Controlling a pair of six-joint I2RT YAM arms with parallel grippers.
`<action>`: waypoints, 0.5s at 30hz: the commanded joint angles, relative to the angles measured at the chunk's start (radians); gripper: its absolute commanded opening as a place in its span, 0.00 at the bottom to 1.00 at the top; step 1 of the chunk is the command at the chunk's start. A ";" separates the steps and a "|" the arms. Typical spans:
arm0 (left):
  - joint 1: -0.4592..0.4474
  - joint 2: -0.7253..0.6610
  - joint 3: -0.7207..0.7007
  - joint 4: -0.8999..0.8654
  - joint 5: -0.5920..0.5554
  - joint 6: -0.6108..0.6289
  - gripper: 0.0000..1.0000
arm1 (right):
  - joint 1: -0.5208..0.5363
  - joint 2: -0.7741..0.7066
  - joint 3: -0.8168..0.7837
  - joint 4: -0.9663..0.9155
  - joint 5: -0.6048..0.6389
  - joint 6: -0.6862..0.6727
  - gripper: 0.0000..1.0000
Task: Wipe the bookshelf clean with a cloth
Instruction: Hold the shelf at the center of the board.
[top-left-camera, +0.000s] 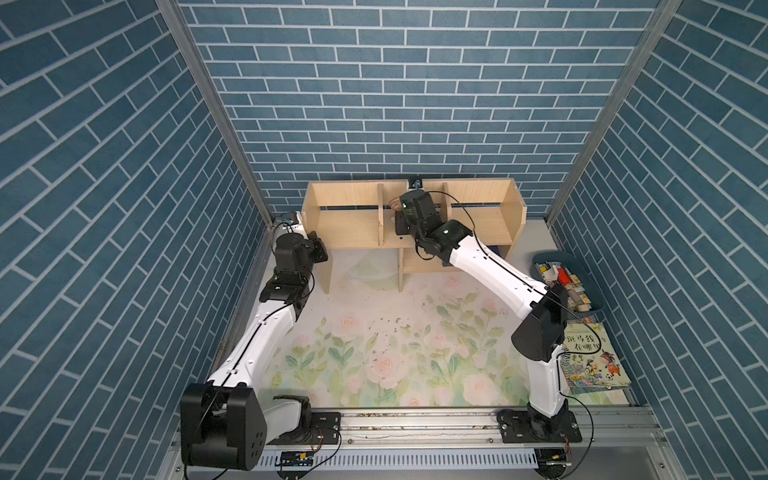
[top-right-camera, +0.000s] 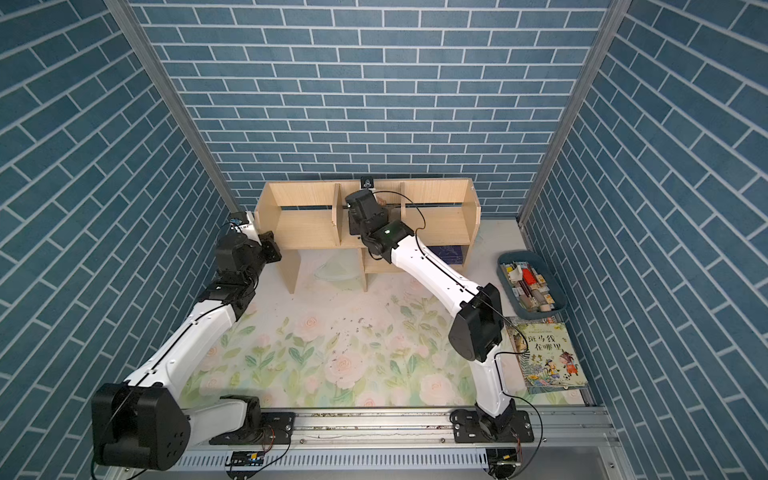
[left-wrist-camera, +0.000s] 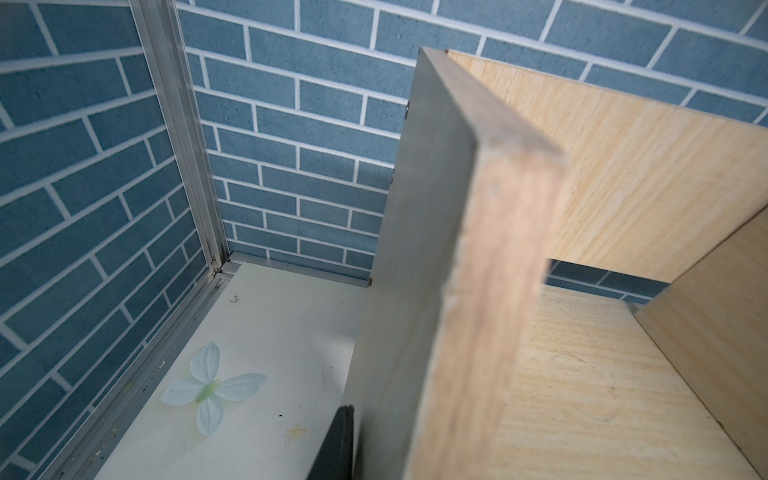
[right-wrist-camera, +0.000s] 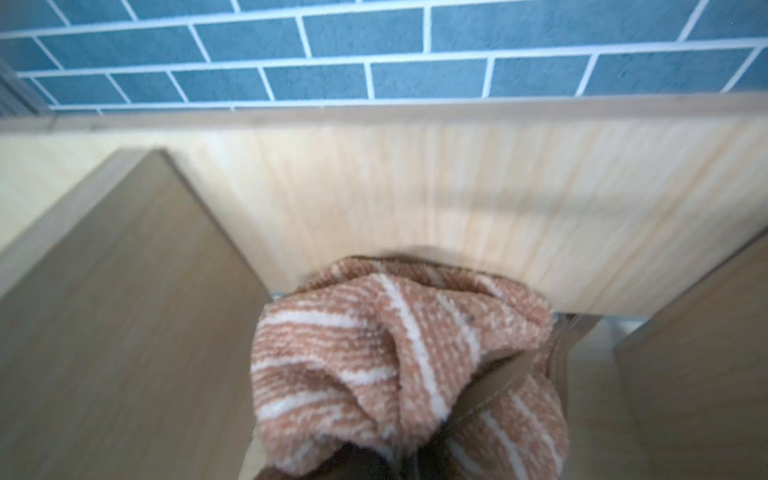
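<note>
The light wooden bookshelf (top-left-camera: 345, 226) (top-right-camera: 307, 228) stands against the back wall. My right gripper (top-left-camera: 401, 212) (top-right-camera: 384, 208) reaches into the middle compartment of its upper tier. It is shut on the bunched brown-and-beige striped cloth (right-wrist-camera: 374, 353) (top-left-camera: 395, 203), which lies close to the back panel (right-wrist-camera: 415, 187). My left gripper (top-left-camera: 318, 249) (top-right-camera: 270, 245) is at the shelf's left end, closed on the front edge of the side panel (left-wrist-camera: 478, 249). One black finger (left-wrist-camera: 338, 444) shows outside the panel; the other is hidden behind it.
A blue tray (top-left-camera: 550, 253) of small items and a picture book (top-left-camera: 590, 357) lie at the right. Dark crumbs (top-left-camera: 395, 328) dot the floral table cover in front of the shelf. Brick-patterned walls close in on three sides.
</note>
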 joint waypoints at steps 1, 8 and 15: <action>-0.012 0.009 0.000 -0.002 0.037 -0.094 0.00 | 0.048 -0.033 -0.109 0.011 0.010 -0.013 0.00; -0.012 0.009 -0.001 -0.001 0.042 -0.096 0.00 | 0.026 -0.175 -0.311 0.042 0.067 0.008 0.00; -0.012 0.006 -0.001 0.001 0.044 -0.095 0.00 | 0.015 -0.145 -0.145 0.114 -0.085 -0.074 0.02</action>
